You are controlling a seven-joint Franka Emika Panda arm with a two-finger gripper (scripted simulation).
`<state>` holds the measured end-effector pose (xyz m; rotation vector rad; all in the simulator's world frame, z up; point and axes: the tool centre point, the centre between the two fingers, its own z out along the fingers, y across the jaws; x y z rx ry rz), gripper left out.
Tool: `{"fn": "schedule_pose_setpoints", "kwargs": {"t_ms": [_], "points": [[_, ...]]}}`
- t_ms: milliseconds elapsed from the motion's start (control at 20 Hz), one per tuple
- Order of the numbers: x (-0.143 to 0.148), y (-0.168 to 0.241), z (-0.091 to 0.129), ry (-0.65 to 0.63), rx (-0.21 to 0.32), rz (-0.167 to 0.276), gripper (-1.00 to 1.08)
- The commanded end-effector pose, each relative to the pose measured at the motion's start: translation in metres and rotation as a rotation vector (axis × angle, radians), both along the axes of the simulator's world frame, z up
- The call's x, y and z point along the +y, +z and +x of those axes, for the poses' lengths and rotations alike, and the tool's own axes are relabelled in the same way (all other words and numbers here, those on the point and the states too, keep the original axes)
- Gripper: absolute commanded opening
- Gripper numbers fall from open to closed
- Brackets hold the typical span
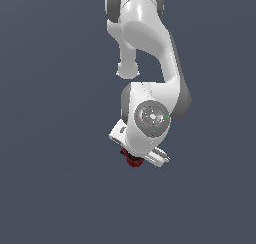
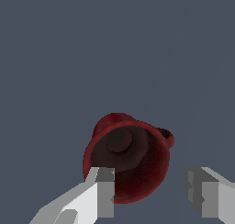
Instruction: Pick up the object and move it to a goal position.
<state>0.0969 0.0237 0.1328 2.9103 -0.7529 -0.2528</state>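
The object is a small dark red mug (image 2: 126, 156). In the wrist view its dark opening faces the camera and its loop handle (image 2: 167, 138) sticks out on one side. My gripper (image 2: 149, 193) is open just over it. One finger (image 2: 104, 193) overlaps the mug's rim, and the other finger (image 2: 202, 195) stands apart from the mug wall with a gap. In the exterior view only a sliver of the mug (image 1: 132, 160) shows beneath the white hand (image 1: 142, 138), which hides the rest.
A plain dark grey-blue surface (image 1: 50, 188) fills both views. The white arm (image 1: 150, 43) reaches down from the top of the exterior view. No other objects or goal marker show.
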Motion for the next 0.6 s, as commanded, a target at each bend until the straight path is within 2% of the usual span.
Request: {"fn": "schedule_pose_setpoints", "kwargs": {"t_ms": [0,550], "points": [[0.005,-0.004,0.005,-0.041,0.010,-0.017,0.28],[0.030,-0.019,0.018,-0.195,0.042,-0.094,0.28]]}}
